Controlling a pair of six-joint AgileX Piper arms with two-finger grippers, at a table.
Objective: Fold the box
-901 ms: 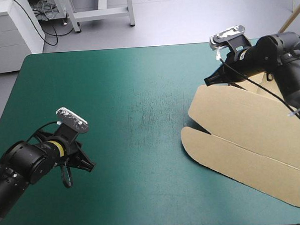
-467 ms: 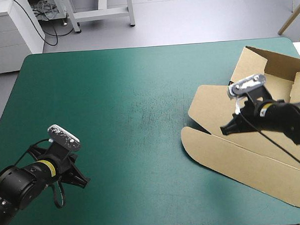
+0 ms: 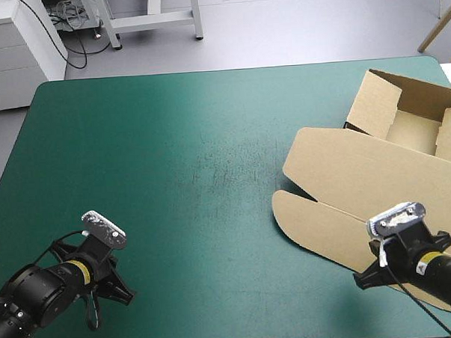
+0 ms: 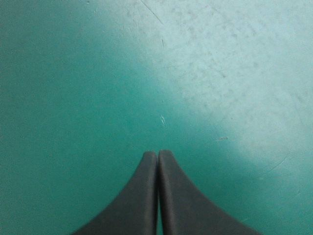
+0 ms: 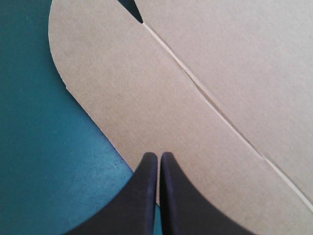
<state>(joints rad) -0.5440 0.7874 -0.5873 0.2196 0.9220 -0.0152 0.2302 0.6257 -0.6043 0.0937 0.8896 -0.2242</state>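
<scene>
The right gripper (image 5: 155,155) has its two black fingers pressed together into one point and holds nothing; its tips sit right at the near rim of the box (image 5: 195,93), where the brown board meets the teal-green cover (image 5: 44,161). The flat lid spreads out ahead of and beneath the tips, with a long crease (image 5: 210,103) running slantwise ahead of them; in the high view the raised tray part (image 3: 403,120) stands well beyond this gripper, toward the table's far right corner. The left gripper (image 4: 157,152) is likewise closed and empty, with only bare cover ahead of it, well apart from the box.

The step in hand looks like taking hold of the lid's rim; to do it well, the right fingers should part first, then one should slide low under the board's edge while the other comes down on top; grip close to the rim, not on the crease; lift slowly, since nothing is bracing the sheet and it may skid across the smooth cover.
</scene>
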